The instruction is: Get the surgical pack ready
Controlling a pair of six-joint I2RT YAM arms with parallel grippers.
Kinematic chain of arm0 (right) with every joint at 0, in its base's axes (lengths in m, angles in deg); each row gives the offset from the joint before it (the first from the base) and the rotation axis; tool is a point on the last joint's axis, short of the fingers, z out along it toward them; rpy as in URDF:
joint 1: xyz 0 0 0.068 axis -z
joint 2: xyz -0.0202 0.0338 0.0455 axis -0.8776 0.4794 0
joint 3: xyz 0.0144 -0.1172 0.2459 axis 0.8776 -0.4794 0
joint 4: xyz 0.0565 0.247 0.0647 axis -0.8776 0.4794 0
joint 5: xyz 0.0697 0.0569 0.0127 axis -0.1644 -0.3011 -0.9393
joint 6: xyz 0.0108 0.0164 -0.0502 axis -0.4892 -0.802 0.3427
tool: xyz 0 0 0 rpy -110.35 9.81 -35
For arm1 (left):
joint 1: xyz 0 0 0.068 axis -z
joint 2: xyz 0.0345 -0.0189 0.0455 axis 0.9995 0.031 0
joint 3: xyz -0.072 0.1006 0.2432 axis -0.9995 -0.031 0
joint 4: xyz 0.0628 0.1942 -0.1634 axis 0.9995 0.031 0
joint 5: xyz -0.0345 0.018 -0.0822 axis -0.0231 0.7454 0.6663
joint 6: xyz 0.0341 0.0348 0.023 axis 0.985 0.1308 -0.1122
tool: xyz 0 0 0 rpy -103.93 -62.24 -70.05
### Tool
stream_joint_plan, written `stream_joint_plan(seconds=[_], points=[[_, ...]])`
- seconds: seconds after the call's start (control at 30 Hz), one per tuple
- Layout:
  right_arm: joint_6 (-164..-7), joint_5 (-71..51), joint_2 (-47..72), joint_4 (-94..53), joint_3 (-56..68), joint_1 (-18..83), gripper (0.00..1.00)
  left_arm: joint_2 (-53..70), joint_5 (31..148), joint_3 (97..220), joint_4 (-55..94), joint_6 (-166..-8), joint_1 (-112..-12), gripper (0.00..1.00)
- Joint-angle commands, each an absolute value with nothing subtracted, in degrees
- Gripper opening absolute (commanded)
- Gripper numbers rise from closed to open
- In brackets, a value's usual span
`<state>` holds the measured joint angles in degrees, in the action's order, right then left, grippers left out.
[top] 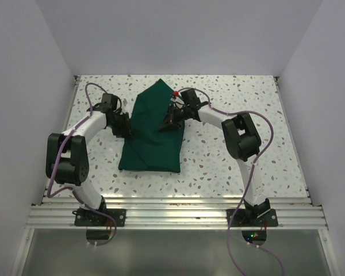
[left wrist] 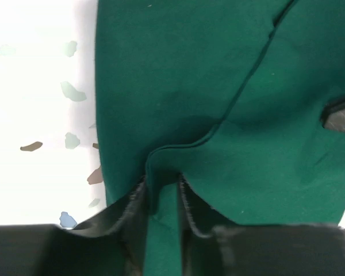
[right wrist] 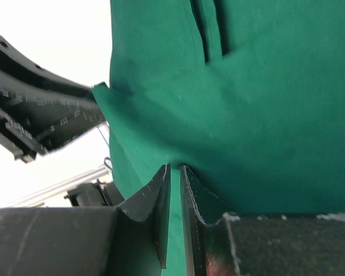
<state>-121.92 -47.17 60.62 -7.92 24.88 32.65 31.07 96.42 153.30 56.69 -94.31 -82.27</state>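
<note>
Folding is in hand: the surgical pack (top: 151, 135) lies mid-counter (top: 230, 172). Toward its 2 o'clock, the right tool (right wrist: 175, 169) is clamped on a cloth fold. At 9 o'clock, the left tool (left wrist: 161, 184) straddles a ridge; I cannot tell whether it grips. The next move likely calls for drawing the flap across evenly.

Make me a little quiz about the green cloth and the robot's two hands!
1. True or false: the cloth is red.
2. Pick one. The right hand is: A) pinching the cloth, B) far away from the cloth, C) holding a cup.
3. Seen from above, at which edge of the cloth is the left hand?

Key: 1 false, it is dark green. 2 A. 3 its left edge.
</note>
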Motion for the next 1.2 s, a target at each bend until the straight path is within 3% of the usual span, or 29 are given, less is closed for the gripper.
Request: stream_joint_plan(seconds=[0.0, 0.03, 0.13, 0.47, 0.73, 1.0, 1.17], points=[[-123.2, -46.8, 63.2, -9.0, 30.2, 32.5, 0.16, 30.0, 95.0, 155.9, 55.5, -92.3, -83.3, 0.32], [-123.3, -46.3, 64.2, -8.4, 30.9, 32.5, 0.17, 29.7, 94.8, 156.8, 55.7, -92.3, -83.4, 0.39], [-124.4, -45.9, 65.4, -8.7, 32.4, 32.5, 0.17, 28.4, 94.6, 158.6, 54.9, -92.6, -83.6, 0.47], [-125.2, -44.9, 69.2, -7.5, 33.2, 32.6, 0.16, 28.3, 102.3, 160.7, 45.4, -97.2, -83.5, 0.48], [-125.4, -45.3, 70.1, -6.7, 35.1, 33.5, 0.16, 36.9, 117.2, 162.7, 37.5, -98.7, -82.5, 0.35], [-126.2, -47.0, 66.1, -7.0, 35.2, 39.0, 0.16, 47.3, 121.8, 169.2, 40.6, -96.0, -82.9, 0.16], [-123.9, -52.3, 67.6, -7.3, 34.6, 41.2, 0.17, 51.3, 120.4, 173.2, 42.6, -95.0, -83.6, 0.13]])
